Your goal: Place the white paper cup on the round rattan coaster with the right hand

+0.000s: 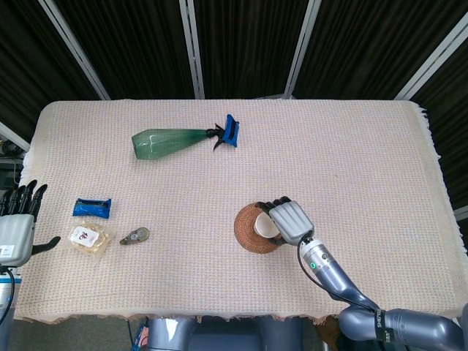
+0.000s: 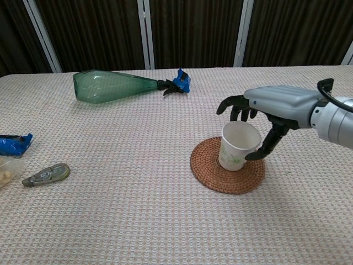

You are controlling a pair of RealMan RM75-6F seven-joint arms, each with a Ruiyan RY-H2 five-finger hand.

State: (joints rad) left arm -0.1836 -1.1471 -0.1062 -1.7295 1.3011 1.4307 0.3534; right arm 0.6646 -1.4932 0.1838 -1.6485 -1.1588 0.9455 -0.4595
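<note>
We see the right hand with its fingers curled around the white paper cup, which stands upright on the round rattan coaster, a little toward the coaster's 3 o'clock edge in the head view. The left hand sits off the table's 9 o'clock edge, fingers spread and holding nothing. A green spray bottle lies on its side toward 11 o'clock from the coaster, and a blue packet, a snack bag and a small tape dispenser lie near the left hand.
</note>
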